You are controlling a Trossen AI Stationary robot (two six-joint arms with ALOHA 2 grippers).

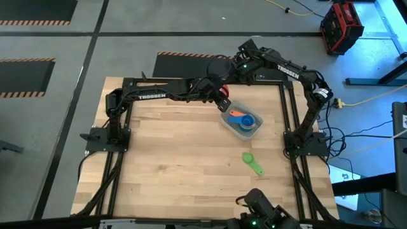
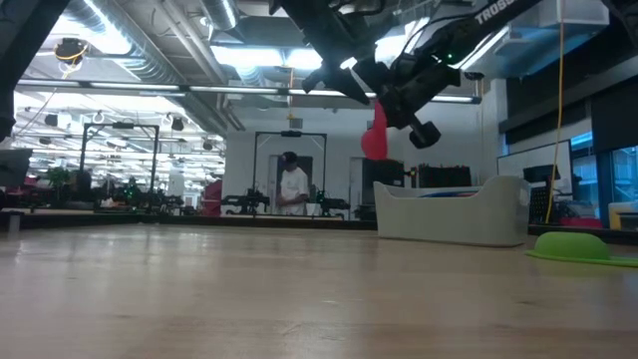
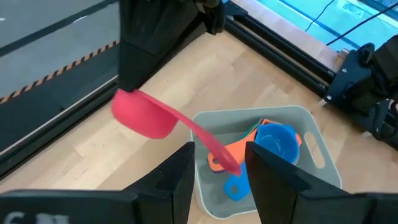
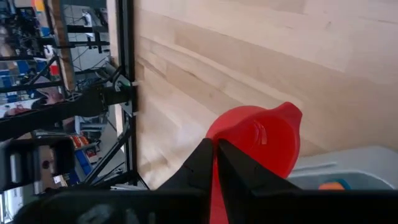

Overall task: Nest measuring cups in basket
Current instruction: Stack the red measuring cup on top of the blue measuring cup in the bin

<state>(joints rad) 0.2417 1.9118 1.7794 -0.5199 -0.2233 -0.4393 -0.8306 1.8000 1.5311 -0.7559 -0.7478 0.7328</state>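
A red measuring cup (image 3: 143, 115) hangs in the air just beyond the basket's far left corner, with my right gripper (image 4: 214, 144) shut on its bowl. Its handle (image 3: 208, 143) slants down between the fingers of my left gripper (image 3: 217, 152), which stand open on either side of it over the basket's edge. The pale grey basket (image 3: 314, 127) stands on the table and holds a blue cup (image 3: 277, 140), an orange cup (image 3: 227, 152) and a teal one (image 3: 235, 186). A green cup (image 1: 251, 162) lies on the table nearer the front. My right gripper pinches the rim of the red cup's bowl (image 4: 227, 140) between its two shut fingers, on the side away from the handle. The fingers slant down at it from the table's far right. The cup is lifted clear, its handle sloping down toward the basket.
Black frame rails (image 1: 286, 108) run along the table's edges close to the basket. The two arms cross near the table's far edge (image 1: 210, 79). Bare wood (image 1: 178, 159) lies to the left of the basket and in front of it. A person (image 2: 292, 189) stands far off in the room.
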